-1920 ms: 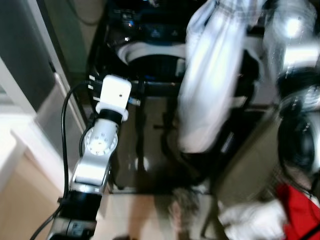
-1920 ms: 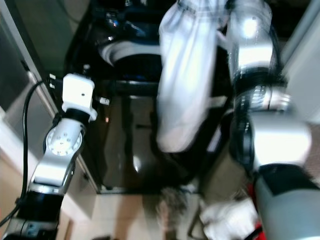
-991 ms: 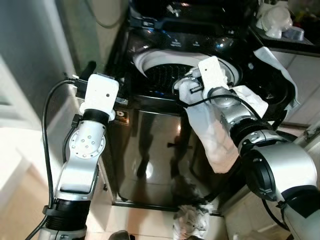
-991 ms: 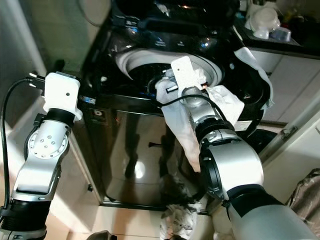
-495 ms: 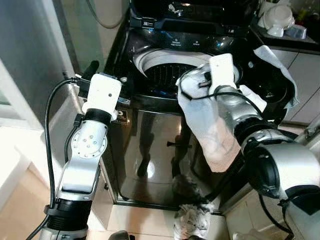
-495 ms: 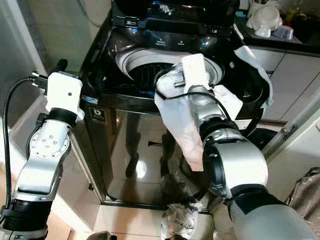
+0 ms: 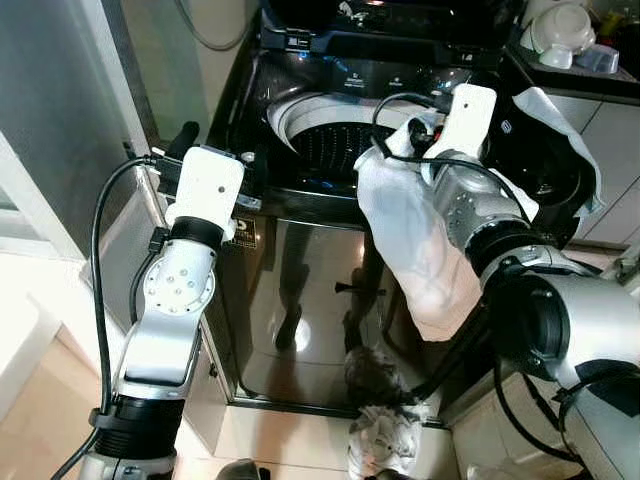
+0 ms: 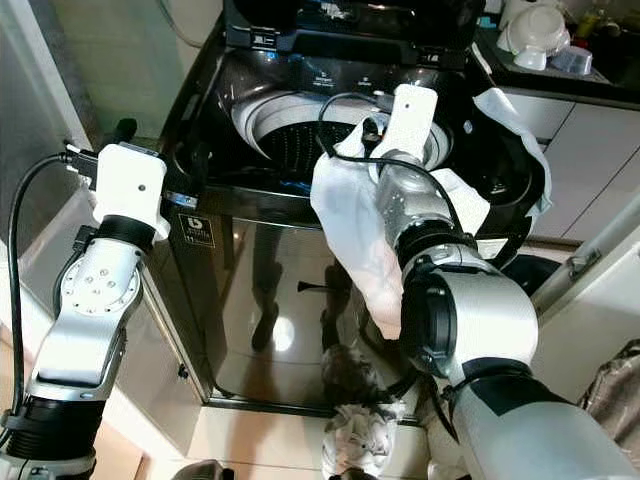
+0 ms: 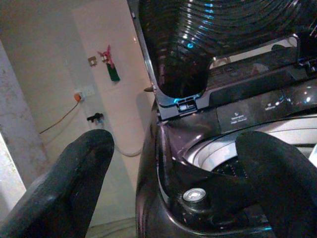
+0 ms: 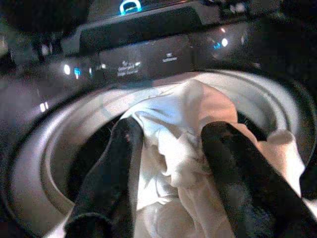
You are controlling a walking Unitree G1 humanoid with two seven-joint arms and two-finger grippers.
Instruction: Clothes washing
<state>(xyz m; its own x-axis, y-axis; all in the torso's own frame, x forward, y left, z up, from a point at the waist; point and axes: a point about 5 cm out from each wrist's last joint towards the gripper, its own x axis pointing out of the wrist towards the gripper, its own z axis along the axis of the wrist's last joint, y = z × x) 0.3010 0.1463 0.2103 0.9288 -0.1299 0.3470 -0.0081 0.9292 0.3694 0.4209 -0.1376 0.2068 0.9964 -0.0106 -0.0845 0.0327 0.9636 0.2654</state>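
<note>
- A black top-load washer [image 7: 300,270] stands with its lid [image 9: 218,34] raised and its white drum rim [image 8: 270,120] exposed.
- A white garment [image 7: 410,240] drapes from the drum's front edge down the washer's front.
- The right gripper [image 10: 168,148] is over the drum, its fingers [image 10: 114,168] apart around the garment's loose, bunched top.
- The left gripper [image 9: 173,168] hovers at the washer's left corner, fingers spread wide, holding nothing.
- More clothes [image 7: 385,440] lie crumpled on the floor by the washer's foot.
</note>
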